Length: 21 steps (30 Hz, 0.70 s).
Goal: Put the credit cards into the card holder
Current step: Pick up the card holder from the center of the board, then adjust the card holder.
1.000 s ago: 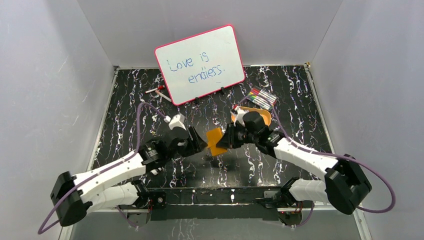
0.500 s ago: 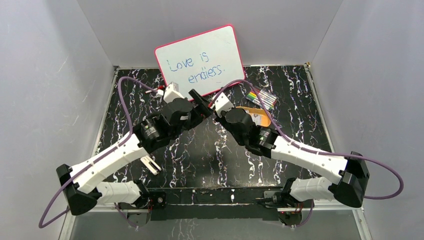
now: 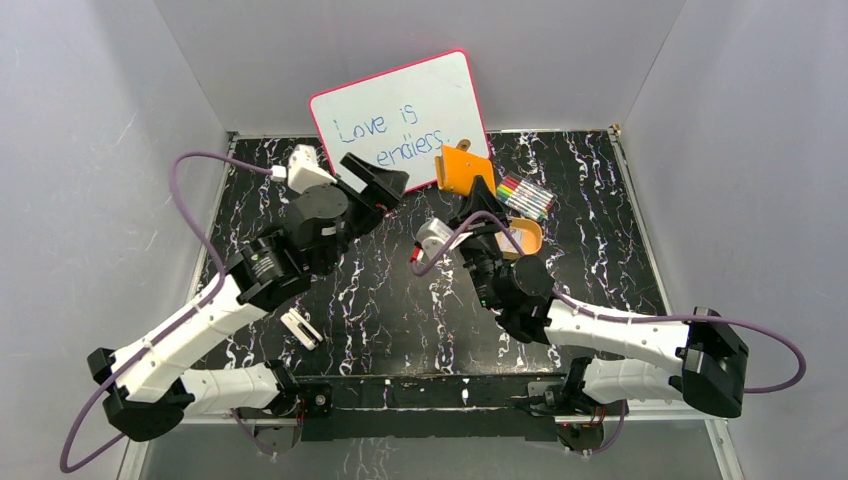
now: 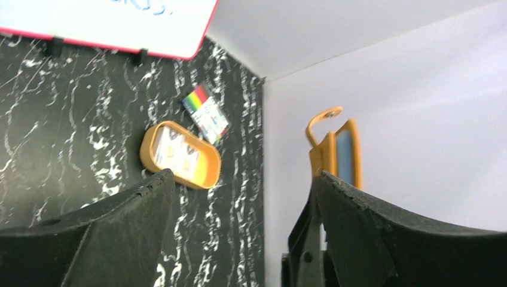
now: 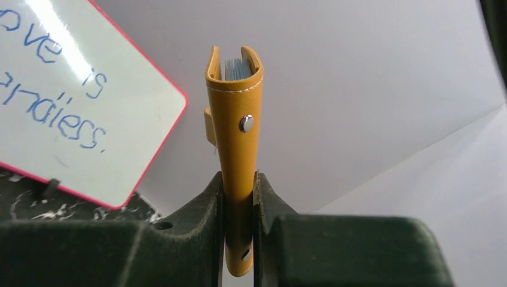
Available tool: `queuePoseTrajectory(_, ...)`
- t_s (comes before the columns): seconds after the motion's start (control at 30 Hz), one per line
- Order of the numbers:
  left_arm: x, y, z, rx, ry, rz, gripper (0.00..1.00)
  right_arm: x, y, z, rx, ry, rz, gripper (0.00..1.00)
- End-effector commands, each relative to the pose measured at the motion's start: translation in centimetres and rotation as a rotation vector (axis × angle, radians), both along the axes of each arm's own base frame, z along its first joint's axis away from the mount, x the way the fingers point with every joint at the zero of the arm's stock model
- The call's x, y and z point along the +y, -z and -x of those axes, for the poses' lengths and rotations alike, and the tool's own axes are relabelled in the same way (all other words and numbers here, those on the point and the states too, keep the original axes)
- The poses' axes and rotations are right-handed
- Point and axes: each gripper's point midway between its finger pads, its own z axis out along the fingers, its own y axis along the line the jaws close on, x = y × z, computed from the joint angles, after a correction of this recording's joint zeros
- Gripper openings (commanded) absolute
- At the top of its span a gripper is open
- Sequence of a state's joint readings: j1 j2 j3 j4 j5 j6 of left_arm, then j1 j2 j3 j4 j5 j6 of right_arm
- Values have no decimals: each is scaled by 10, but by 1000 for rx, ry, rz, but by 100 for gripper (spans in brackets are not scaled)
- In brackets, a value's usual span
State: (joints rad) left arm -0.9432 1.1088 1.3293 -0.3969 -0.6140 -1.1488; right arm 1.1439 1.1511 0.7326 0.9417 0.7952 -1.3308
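I count two grippers of mine, the left gripper [image 4: 242, 186] and the right gripper [image 5: 239, 184]. There is one card holder [image 5: 236, 119], one whiteboard [image 3: 400, 125], one orange oval tray [image 4: 207, 179] and one small white piece [image 3: 300, 328]. The pale cards [image 4: 176, 154] in the tray overlap, so I cannot number them. The coloured markers [image 3: 525, 196] form one bunch, too small to count singly.

Holds the left arm stretched from its base at 7 o'clock to 11 o'clock, left gripper [image 3: 388, 183] spread wide, fingers pointing toward 2 o'clock. Holds the right arm bent from 5 o'clock up to 1 o'clock, right gripper [image 5: 238, 182] tilted upward, pinched tight on the card holder [image 5: 238, 119].
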Motion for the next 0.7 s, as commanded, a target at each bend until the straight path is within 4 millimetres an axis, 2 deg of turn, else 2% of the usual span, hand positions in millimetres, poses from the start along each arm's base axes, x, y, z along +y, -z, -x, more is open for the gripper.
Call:
queuePoseTrajectory(0.0, 23, -57, -1, -153, -60, 99, 86, -13, -62, 33, -274, 9, 3, 0)
queuePoseTrajectory(0.13, 18, -95, 8, -279, 31, 126, 86, -9, -61, 49, -355, -4, 72, 0)
queuePoseTrajectory(0.17, 11, -101, 12, -294, 78, 129, 87, -9, -62, 55, -383, -9, 83, 0)
queuePoseTrajectory(0.23, -4, -100, 19, -284, 165, 115, 87, -11, -64, 61, -409, -16, 98, 0)
queuePoseTrajectory(0.4, -44, -77, 40, -244, 404, 88, 88, -21, -67, 65, -407, -17, 92, 0)
queuePoseTrajectory(0.57, -59, -46, 48, -210, 492, 76, 88, -23, -64, 65, -395, -21, 95, 0)
queuePoseTrajectory(0.67, -68, -39, 53, -205, 543, 91, 88, -18, -62, 66, -393, -32, 105, 0)
